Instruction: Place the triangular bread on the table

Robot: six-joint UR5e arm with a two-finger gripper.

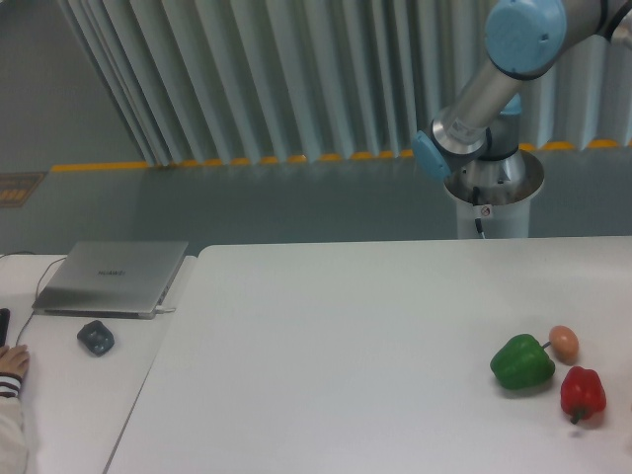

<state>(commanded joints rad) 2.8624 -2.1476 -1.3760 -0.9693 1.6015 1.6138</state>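
A wide white worktop (326, 336) fills the lower part of the fixed camera's view. Near its right edge sit three pieces of food close together: a green bell pepper (521, 362), a small brown egg (564, 342) just beside it to the upper right, and a red bell pepper (583, 393) just below the egg and to the right of the green one. The egg looks to be touching or almost touching the green pepper's stem; the red pepper stands slightly apart.

Behind the worktop, at the upper right, rises the robot arm (484, 94), silver with light blue joint caps, mounted on a round metal base (493, 188). The arm runs up and out of the top right corner, so its jaws are out of view and cannot be described as parted or closed, holding or not. The triangular bread does not show anywhere in this view.

To the left stands a smaller white desk (69, 395) carrying a closed grey laptop (113, 277) and a small dark object (96, 338) just in front of it. A person's hand (12, 363) with a striped cuff rests at the far left edge. Pale vertical blinds (276, 79) cover the background.
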